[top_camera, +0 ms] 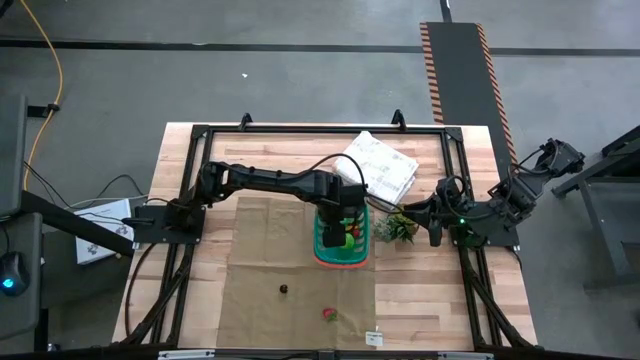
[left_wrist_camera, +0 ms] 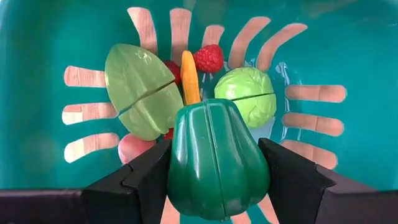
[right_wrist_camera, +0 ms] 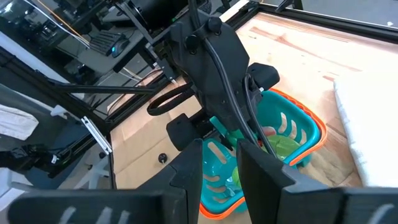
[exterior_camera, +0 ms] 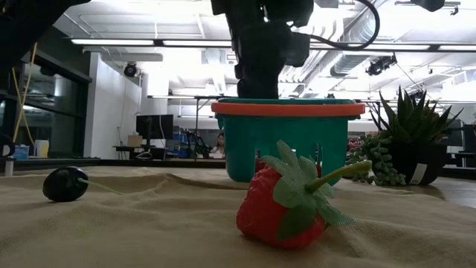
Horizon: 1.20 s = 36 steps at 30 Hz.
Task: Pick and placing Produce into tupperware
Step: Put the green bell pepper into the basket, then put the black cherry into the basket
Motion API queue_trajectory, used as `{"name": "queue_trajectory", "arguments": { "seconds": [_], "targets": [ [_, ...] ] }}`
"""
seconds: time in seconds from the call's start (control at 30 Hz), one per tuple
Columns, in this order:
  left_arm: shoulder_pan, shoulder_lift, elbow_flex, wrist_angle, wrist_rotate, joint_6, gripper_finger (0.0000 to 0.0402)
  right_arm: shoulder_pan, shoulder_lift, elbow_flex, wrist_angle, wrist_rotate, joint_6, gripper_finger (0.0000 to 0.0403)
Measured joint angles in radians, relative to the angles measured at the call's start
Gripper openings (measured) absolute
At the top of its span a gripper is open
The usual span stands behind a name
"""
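Observation:
The teal tupperware basket stands mid-table on a tan cloth. Produce lies in it: a pale green leafy piece, a round green piece, an orange carrot and a red berry. My left gripper points down into the basket, shut on a dark green toy pepper. In the low view the basket's rim hides its fingertips. My right gripper waits at the table's right side, slightly open, with nothing between its fingers. A strawberry and a dark round piece lie on the cloth. My left gripper pinches the pepper by its two opposite sides between its two fingers. The fingers come from above, pointing steeply down. The pepper hangs between them inside the basket, above the pieces on the basket's floor; whether it touches them cannot be told.
A spiky potted plant stands just right of the basket, between it and my right gripper. A white bundle lies at the far side. The strawberry and dark piece lie toward the near edge.

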Motion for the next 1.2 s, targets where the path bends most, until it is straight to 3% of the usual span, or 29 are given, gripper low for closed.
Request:
{"name": "queue_trajectory", "arguments": {
  "seconds": [0.93,1.2],
  "targets": [
    [-0.001,0.044,0.0,0.03,-0.022,0.0,0.0218,0.0,0.0,0.0,0.0,0.001,-0.001,0.0089],
    [-0.001,0.043,0.0,0.031,-0.021,-0.001,0.0284,0.0,0.0,0.0,-0.007,0.001,-0.001,0.0089]
  ]
}}
